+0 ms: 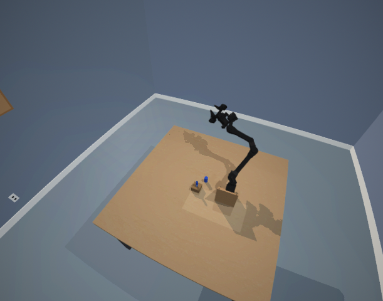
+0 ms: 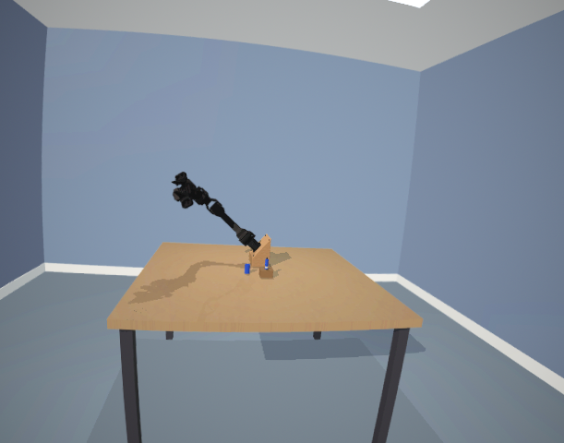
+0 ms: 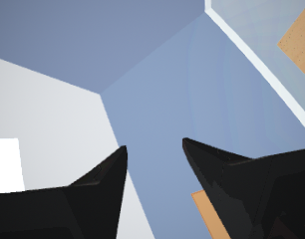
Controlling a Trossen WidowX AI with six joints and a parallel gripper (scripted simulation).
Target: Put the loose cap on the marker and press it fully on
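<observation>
Top cam sat high and far, angled down on the tabletop [image 1: 172, 226]; exterior looked level across the same tabletop from distance; wrist cam faced wall and ceiling past the hand [image 3: 154, 149].

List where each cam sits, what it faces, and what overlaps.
Top: high above a table corner, tilted down; shows the whole arm, open gripper raised.
Exterior: at room level facing the table's front edge; whole arm shown.
Wrist: behind the gripper, aimed up at a wall-ceiling corner; only the fingers show, nothing between.
Top and exterior share the cap, marker and holder block.
</observation>
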